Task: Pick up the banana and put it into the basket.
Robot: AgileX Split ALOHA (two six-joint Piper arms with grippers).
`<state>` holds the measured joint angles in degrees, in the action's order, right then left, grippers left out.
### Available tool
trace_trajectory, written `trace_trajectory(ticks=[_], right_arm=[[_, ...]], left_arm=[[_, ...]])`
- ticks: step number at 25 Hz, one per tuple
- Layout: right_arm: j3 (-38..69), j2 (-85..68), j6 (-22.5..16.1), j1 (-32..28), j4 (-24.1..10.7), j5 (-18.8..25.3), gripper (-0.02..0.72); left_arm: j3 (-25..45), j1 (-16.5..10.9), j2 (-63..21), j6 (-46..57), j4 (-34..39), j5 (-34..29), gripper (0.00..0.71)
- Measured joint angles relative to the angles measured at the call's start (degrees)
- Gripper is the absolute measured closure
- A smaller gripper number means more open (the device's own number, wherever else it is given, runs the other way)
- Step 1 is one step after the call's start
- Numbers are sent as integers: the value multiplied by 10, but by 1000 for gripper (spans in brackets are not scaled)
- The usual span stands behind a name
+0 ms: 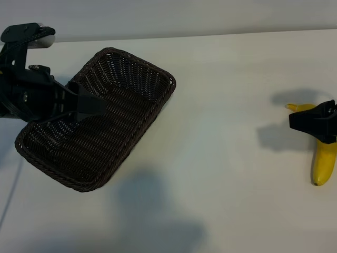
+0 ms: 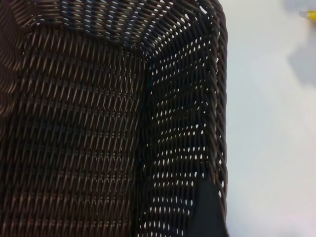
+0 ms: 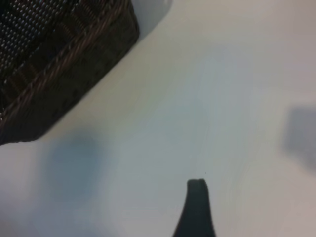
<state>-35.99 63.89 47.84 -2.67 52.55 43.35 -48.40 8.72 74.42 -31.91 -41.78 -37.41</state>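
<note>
The banana (image 1: 324, 163) is located on the tabletop (image 1: 226, 132), well apart from the basket (image 1: 126, 68). The right gripper (image 1: 310, 120) is positioned over the banana, jaws wide, nothing held. The left gripper (image 1: 89, 105), also spread and empty, is positioned over the basket.

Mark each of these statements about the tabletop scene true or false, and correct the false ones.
1. The banana lies inside the basket. False: it lies on the table, far to the basket's right in the exterior view.
2. The left claw reaches over the basket. True.
3. The basket is white plastic. False: it is dark brown woven wicker.
4. The right claw is above the banana, near its stem end. True.
5. The basket already holds fruit. False: nothing shows inside it.
</note>
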Motion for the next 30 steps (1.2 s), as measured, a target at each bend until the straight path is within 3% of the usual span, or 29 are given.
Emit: trace_trajectory(ticks=[30], right_arm=[[0, 0, 0, 0, 0, -1, 107]], left_arm=[[0, 0, 0, 18, 2, 7, 150]])
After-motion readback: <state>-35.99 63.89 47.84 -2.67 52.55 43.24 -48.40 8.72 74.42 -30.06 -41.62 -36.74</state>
